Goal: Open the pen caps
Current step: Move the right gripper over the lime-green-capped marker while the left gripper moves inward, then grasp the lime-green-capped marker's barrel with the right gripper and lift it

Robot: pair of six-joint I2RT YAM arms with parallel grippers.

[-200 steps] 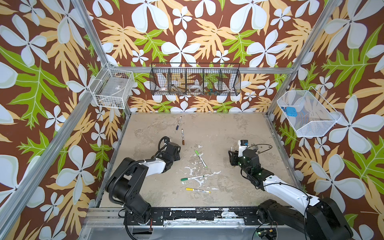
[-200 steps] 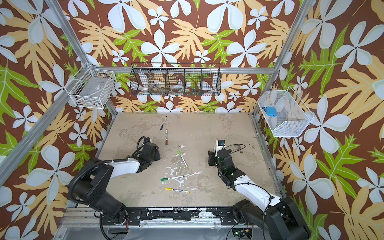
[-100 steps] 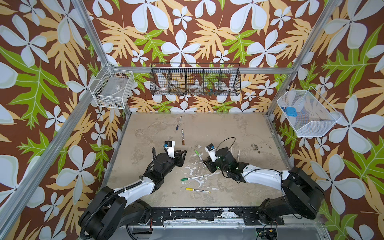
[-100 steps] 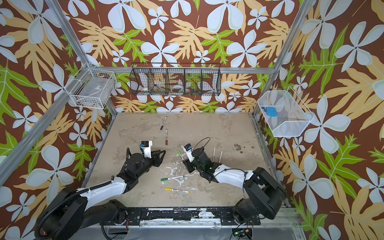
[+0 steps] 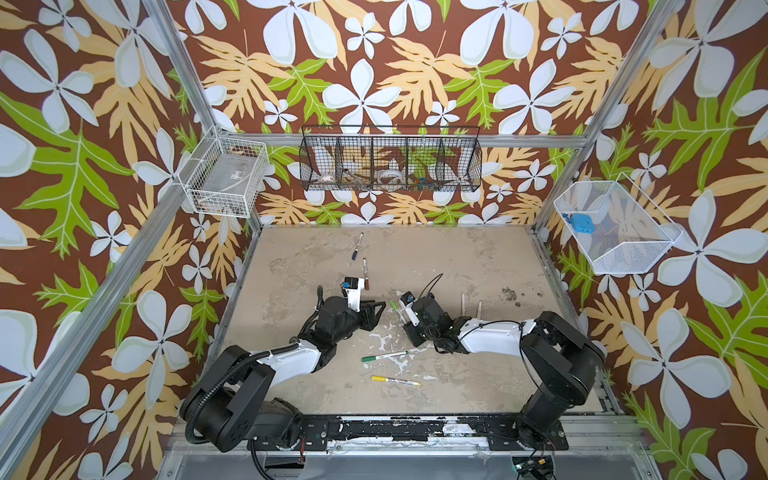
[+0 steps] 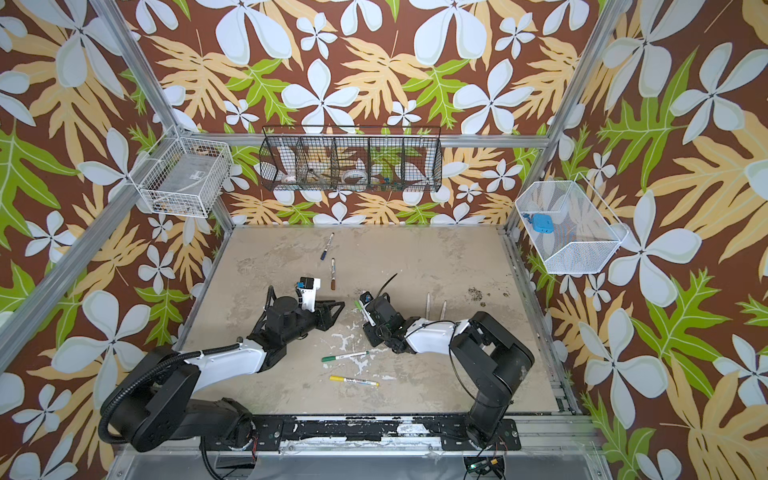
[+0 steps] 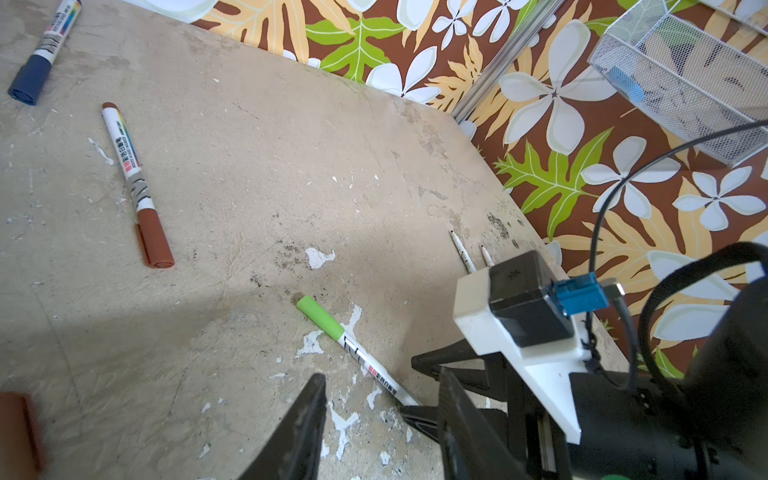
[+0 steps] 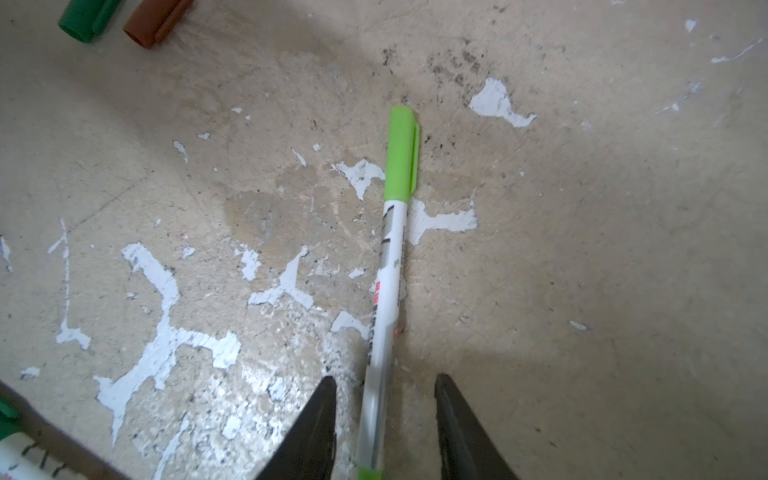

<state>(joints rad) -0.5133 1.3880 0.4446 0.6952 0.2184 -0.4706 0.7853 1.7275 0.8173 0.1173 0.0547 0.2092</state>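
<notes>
while i read in from the near edge, the yellow cap (image 5: pixel 379 378) and then the green cap (image 5: pixel 369 358) sit on their pens. further in, the right gripper (image 8: pixel 385 378) straddles the light green pen (image 8: pixel 382 291), fingers spread with a gap on each side. its light green cap (image 8: pixel 401 153) is still on, just beside the left gripper (image 7: pixel 381 374), which is spread and empty. beyond lie the brown cap (image 5: pixel 368 285) and the blue cap (image 5: pixel 354 256), both on their pens.

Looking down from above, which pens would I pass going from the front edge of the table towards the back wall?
yellow-capped pen → dark green-capped pen → light green-capped pen → brown-capped pen → blue-capped pen → black wire basket on the back wall.
</notes>
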